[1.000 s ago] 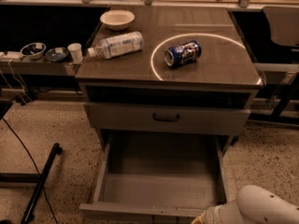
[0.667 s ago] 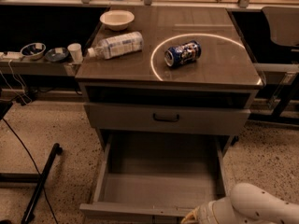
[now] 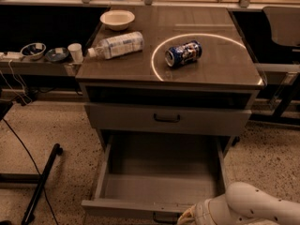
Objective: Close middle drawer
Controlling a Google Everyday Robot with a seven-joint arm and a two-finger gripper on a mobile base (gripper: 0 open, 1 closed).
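The middle drawer (image 3: 159, 172) is pulled far out of the grey cabinet, and its long grey tray is bare. Its low front panel (image 3: 122, 207) is at the bottom of the camera view, with a small dark handle (image 3: 164, 217) partly cut off by the frame edge. My gripper (image 3: 185, 218) is at the bottom edge, right against the front panel just right of the handle, on the end of my white arm (image 3: 255, 205). The taller-fronted drawer (image 3: 167, 118) above is shut. The lowest drawer is out of view.
On the cabinet top lie a blue can (image 3: 183, 53) inside a light ring, a plastic bottle (image 3: 116, 45) on its side and a white bowl (image 3: 117, 18). A side shelf at left holds a cup (image 3: 75, 52) and dishes. A black stand leg (image 3: 40, 184) lies on the floor at left.
My arm and gripper have moved left along the bottom edge, toward the handle at the middle of the open drawer's front panel. The drawer has moved in slightly.
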